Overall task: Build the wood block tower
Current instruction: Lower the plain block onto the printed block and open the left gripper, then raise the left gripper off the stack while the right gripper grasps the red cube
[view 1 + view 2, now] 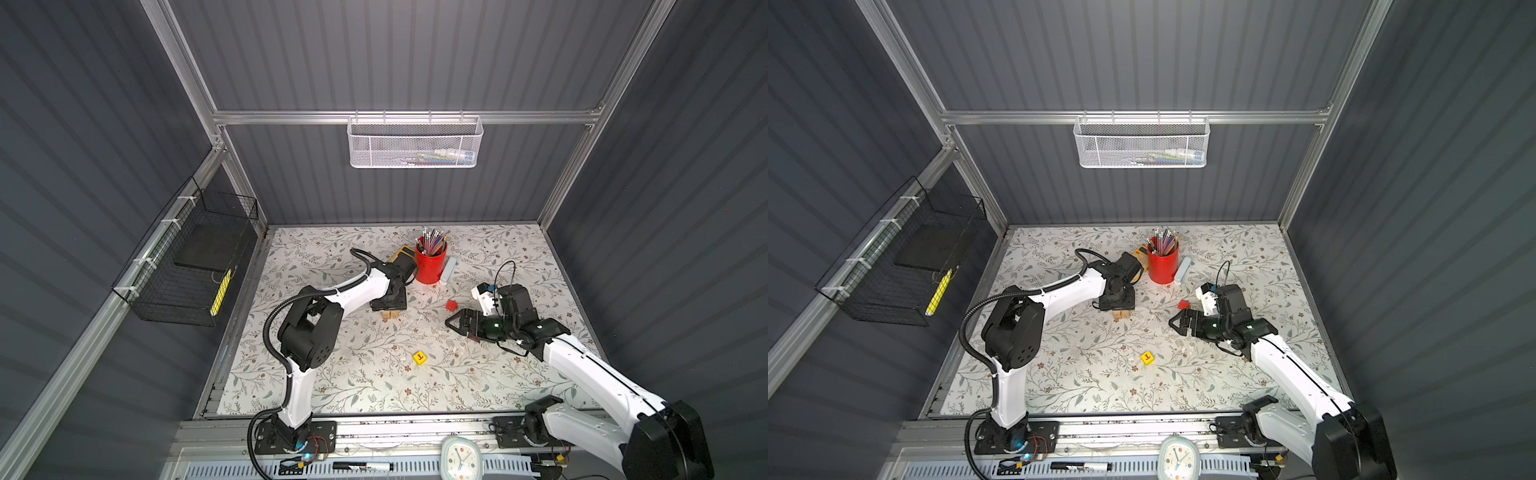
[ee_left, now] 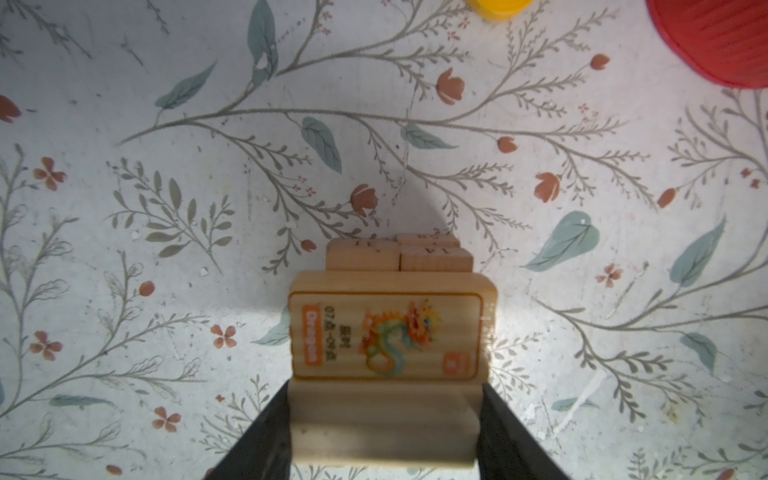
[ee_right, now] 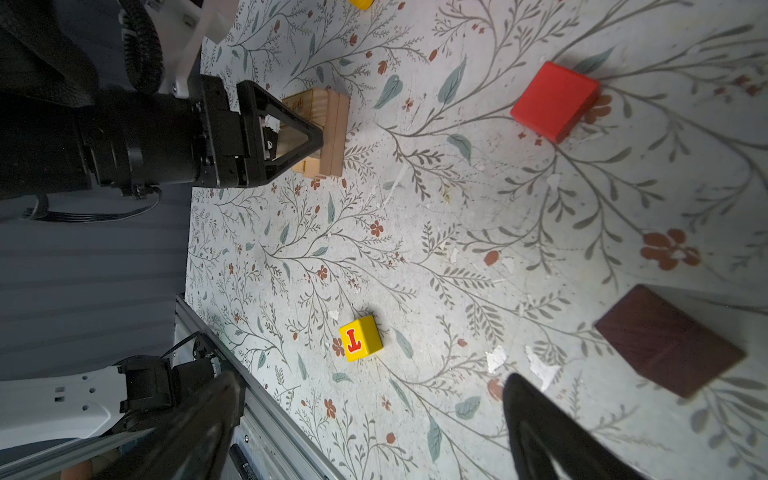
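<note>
A low stack of pale wooden blocks (image 1: 390,316) (image 1: 1122,315) stands on the floral table mid-left. My left gripper (image 2: 386,395) points down over it, its fingers opening on both sides of the top block with the dragon picture (image 2: 386,332); the right wrist view shows this stack (image 3: 332,133) too. The red cube (image 1: 451,305) (image 3: 555,102), yellow lettered cube (image 1: 420,358) (image 3: 360,343) and dark brown piece (image 3: 669,340) lie loose. My right gripper (image 1: 451,322) (image 3: 372,386) hovers open and empty between the red and yellow cubes.
A red pencil cup (image 1: 431,259), a yellow calculator (image 1: 402,253) and a pale blue case (image 1: 449,268) stand behind the stack. A white mesh basket (image 1: 415,143) hangs on the back wall, a black wire basket (image 1: 187,266) on the left wall.
</note>
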